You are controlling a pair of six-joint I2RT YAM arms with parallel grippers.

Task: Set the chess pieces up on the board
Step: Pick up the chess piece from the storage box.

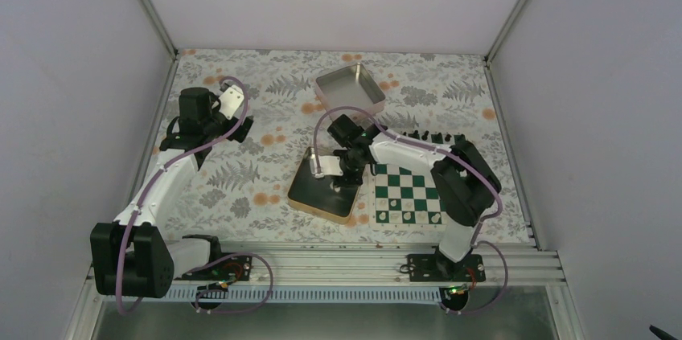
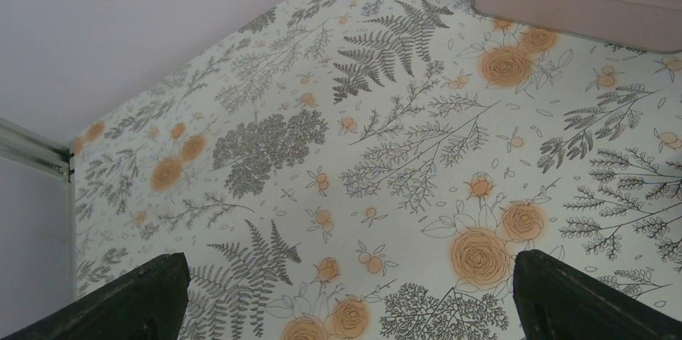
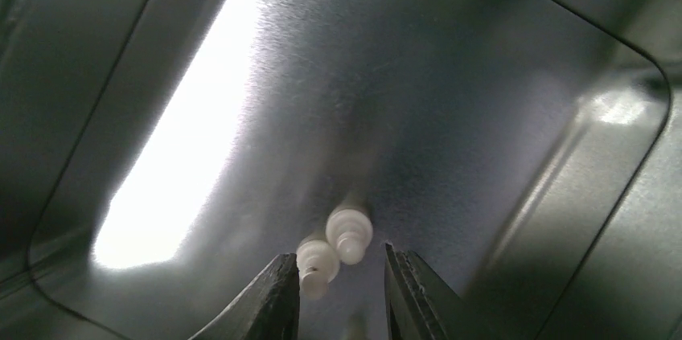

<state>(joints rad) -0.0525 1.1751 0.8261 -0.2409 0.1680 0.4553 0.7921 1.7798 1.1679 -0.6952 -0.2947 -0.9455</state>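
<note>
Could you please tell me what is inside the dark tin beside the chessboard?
Two white chess pieces sit on the dark tin's floor, between the right arm's fingers; the floor under the fingers is hidden.

No text, label, brand, number or sign can be read in any view. The board [image 1: 410, 187] border is too small in the overhead view to show any letters or figures. The table cover [image 2: 386, 139] carries only a printed pattern of ferns and flowers.
</note>
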